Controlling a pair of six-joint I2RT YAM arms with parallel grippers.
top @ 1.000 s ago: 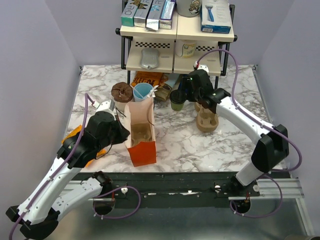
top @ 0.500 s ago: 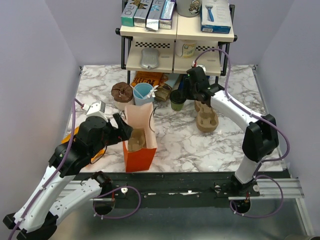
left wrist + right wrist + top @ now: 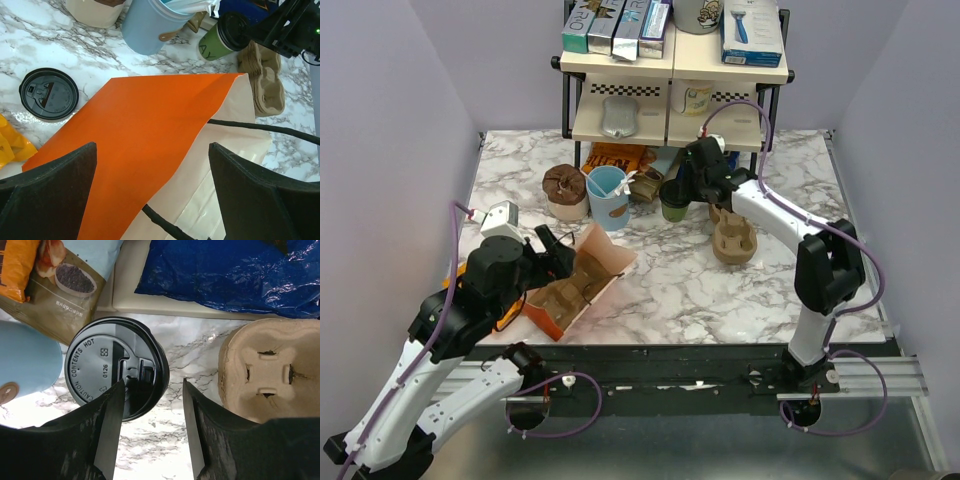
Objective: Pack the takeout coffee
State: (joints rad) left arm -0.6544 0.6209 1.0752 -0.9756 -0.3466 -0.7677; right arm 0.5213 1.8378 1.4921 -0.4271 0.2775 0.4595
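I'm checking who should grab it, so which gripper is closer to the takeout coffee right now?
Right. The right gripper is at the takeout coffee, standing open right at its black lid. The left gripper hangs over the tipped orange bag, well away from the cup.

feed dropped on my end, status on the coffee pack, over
Left hand open over the bag; bag lying on its side. Right hand open just above the coffee's lid edge, no grip yet. Coffee upright beside the carrier.
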